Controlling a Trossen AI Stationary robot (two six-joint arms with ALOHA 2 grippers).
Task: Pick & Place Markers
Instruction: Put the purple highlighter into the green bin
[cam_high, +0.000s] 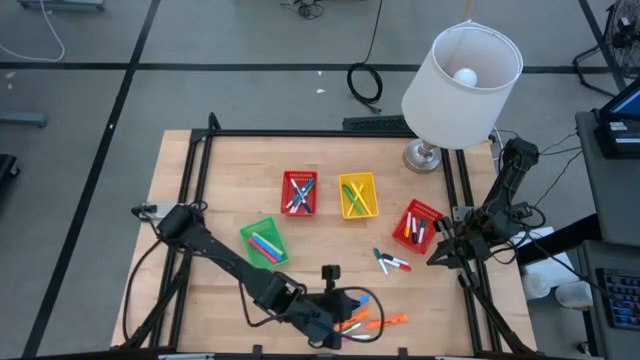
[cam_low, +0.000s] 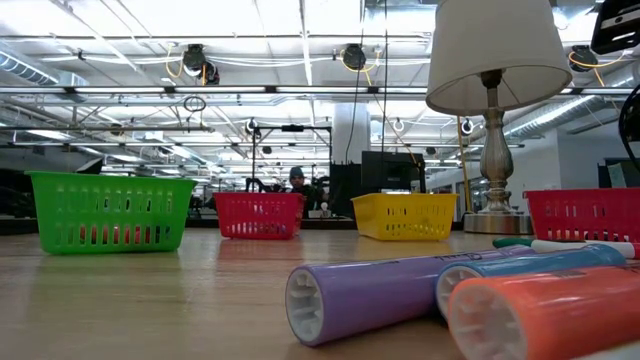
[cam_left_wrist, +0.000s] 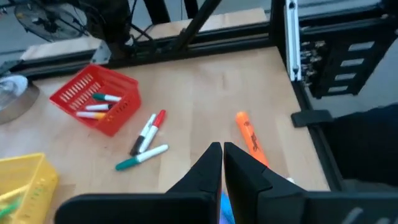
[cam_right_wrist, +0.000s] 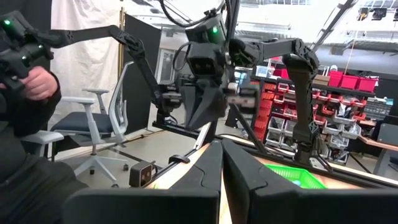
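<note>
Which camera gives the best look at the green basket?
The high view: it looks straight down into the green basket, showing its rim and the markers lying inside. The low view shows only its side wall. The right wrist view catches a green corner far off. The left wrist view misses it.

left arm (cam_high: 225, 255): black, slim jointed links with a bulkier wrist block; a dark cable loops off its base
right arm (cam_high: 495, 205): black, thin links, boxy joints, loose dark cables trailing beside its base
left gripper (cam_left_wrist: 222, 163): two matte black, wedge-shaped fingers tapering to narrow tips, set on a wide black crossbar behind the jaws
right gripper (cam_right_wrist: 221, 163): same black tapered fingers, same flat crossbar behind the jaws
</note>
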